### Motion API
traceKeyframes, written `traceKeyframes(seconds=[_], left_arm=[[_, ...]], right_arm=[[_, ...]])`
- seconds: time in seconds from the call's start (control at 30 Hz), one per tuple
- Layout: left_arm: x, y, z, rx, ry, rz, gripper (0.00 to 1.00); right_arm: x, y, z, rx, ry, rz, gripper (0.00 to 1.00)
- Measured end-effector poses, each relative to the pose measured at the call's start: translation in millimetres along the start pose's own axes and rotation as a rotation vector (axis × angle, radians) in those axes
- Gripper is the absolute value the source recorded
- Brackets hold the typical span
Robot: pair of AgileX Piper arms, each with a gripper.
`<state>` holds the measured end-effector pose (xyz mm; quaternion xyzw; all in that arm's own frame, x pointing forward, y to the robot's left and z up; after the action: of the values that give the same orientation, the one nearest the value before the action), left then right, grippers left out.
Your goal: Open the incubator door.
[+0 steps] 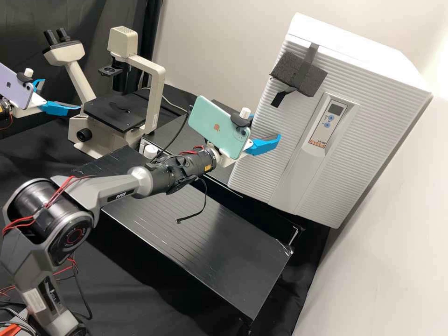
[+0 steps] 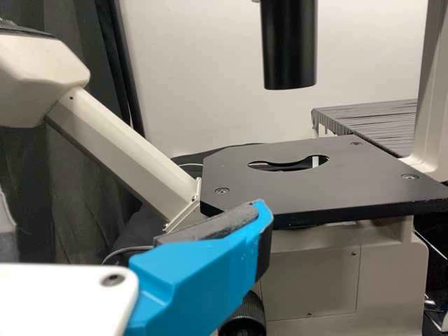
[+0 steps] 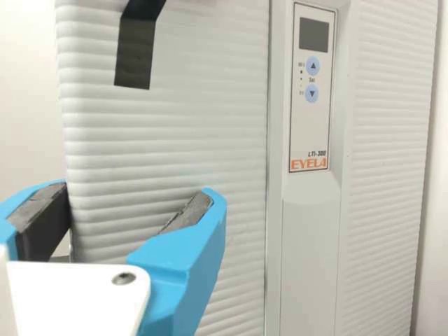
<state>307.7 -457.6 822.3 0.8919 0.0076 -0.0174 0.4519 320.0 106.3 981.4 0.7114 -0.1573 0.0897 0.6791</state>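
1. Holding its two blue fingers (image 3: 192, 241) spread, the right gripper (image 1: 266, 125) is at the incubator door (image 1: 261, 172). In its wrist view, one finger overlaps the door's side edge and the other is in front of the ribbed face; contact with the door cannot be told.
2. The door is shut — its ribbed front sits against the incubator body (image 1: 354, 44).
3. On that front are a control panel (image 1: 325, 122) with a small dark display and, near the upper corner, a dark foam pad (image 1: 303, 77) with black tape.
4. Behind the right gripper, a mint-green phone (image 1: 217, 127) is mounted on its arm.
5. Well apart, the left gripper (image 1: 62, 94) is beside the microscope (image 1: 93, 133) — its fingers also stand apart. A lilac phone (image 1: 16, 86) is mounted on that arm.
6. Farther out, a black ribbed platform (image 1: 177, 228) lies below the right arm; a dark curtain (image 1: 18, 28) hangs behind the microscope, beside a pale wall (image 1: 210, 46).
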Motion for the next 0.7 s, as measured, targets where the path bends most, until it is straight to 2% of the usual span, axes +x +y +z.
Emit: traceKeyframes(seconds=[0.23,0.5,0.7], left_arm=[[0.0,0.0,0.0,0.0,0.0,0.0,1.0],[0.0,0.0,0.0,0.0,0.0,0.0,1.0],[0.0,0.0,0.0,0.0,0.0,0.0,1.0]], right_arm=[[-14.8,15.2,12.7,-0.003,0.013,-0.003,0.0],[-44.6,36.9,26.8,-0.076,0.023,0.039,0.0],[-70.1,50.1,35.0,-0.083,0.002,0.09,0.0]])
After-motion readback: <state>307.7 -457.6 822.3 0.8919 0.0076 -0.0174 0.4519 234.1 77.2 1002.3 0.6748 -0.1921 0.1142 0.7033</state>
